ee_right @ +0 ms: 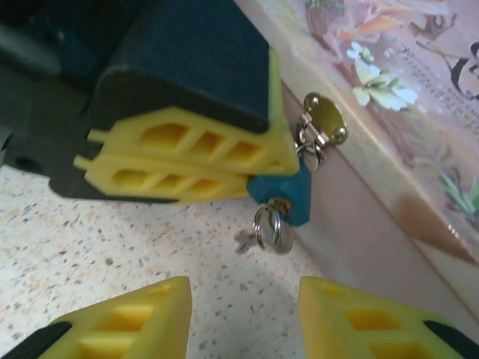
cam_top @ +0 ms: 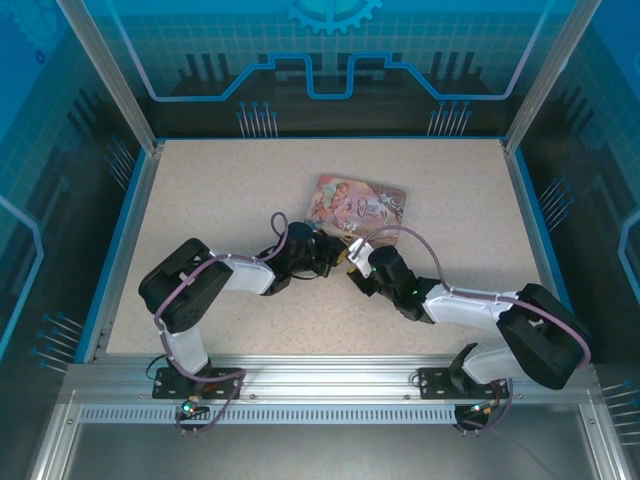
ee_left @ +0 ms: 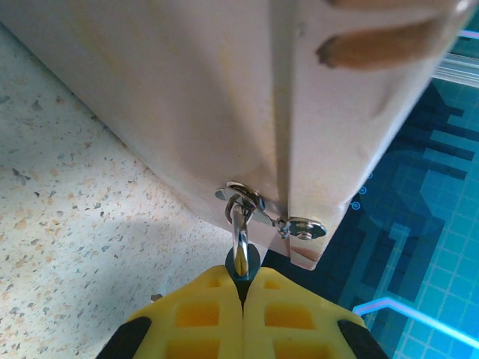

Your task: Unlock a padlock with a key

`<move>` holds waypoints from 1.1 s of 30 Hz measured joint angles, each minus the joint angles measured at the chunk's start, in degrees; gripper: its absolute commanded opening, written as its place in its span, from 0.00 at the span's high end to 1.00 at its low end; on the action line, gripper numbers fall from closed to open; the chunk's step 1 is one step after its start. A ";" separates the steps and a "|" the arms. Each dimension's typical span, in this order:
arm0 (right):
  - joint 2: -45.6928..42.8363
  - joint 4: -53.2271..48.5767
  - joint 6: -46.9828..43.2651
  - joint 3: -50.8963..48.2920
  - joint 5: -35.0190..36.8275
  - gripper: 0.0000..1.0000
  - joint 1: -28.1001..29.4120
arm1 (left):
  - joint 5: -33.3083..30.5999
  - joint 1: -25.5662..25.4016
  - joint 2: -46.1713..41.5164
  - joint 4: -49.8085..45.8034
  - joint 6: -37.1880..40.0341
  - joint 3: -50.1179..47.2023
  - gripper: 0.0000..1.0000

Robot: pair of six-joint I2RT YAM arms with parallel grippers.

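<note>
Right gripper (ee_right: pixel 243 299) nearest, jaws apart, near front wall of tin (ee_right: pixel 389 90). Left gripper (ee_left: pixel 243 292) clamped on padlock (ee_right: pixel 288 196) hung from hasp (ee_right: pixel 323 123) of tin; key (ee_right: pixel 269 230) (on ring) dangles under padlock.

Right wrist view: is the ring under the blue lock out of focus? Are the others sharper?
Right wrist: soft focus throughout, padlock and key ring smeared. Left wrist: sharper, shackle glinting, tin box casting a soft shadow. Top external: evenly lit.
</note>
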 measured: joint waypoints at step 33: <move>2.64 0.79 -3.65 3.45 2.93 1.00 0.46 | -0.39 0.00 0.02 -0.42 0.00 0.00 1.00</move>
